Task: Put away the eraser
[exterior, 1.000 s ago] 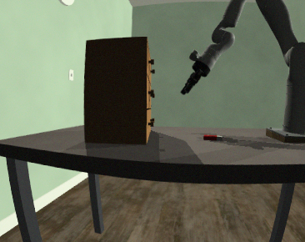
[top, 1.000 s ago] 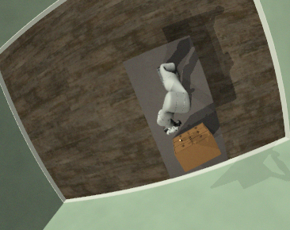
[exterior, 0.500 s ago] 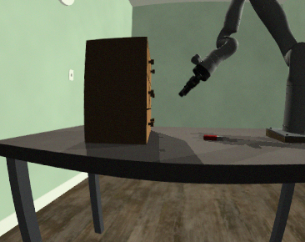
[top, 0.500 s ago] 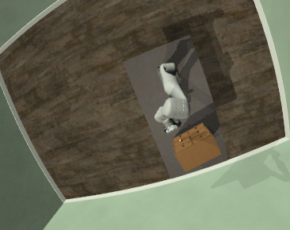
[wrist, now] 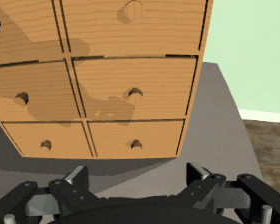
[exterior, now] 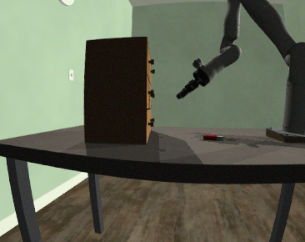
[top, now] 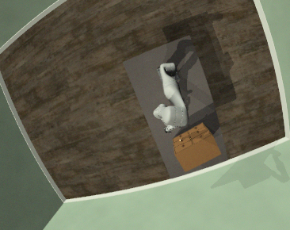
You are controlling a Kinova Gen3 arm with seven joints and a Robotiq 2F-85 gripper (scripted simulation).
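The wooden chest (top: 200, 156) (exterior: 116, 92) (wrist: 136, 42) stands upright on the table. Its drawers, in two columns with round knobs, all look pushed in; their insides and the other eraser are hidden. The loose eraser (exterior: 210, 137), red with a pale end, lies flat on the table between chest and arm base. It does not show in the wrist view, and the arm hides it in the top view. My gripper (exterior: 179, 96) (wrist: 137, 176) is open and empty. It hangs well above the table in front of the chest, tilted down toward its front, touching nothing.
The grey table (top: 140, 71) (exterior: 242, 155) (wrist: 218, 130) carries the chest near one end and the arm base (exterior: 289, 135) farther along. The table edge runs close beside the chest's right side in the wrist view. A green wall (exterior: 37, 83) stands behind the chest.
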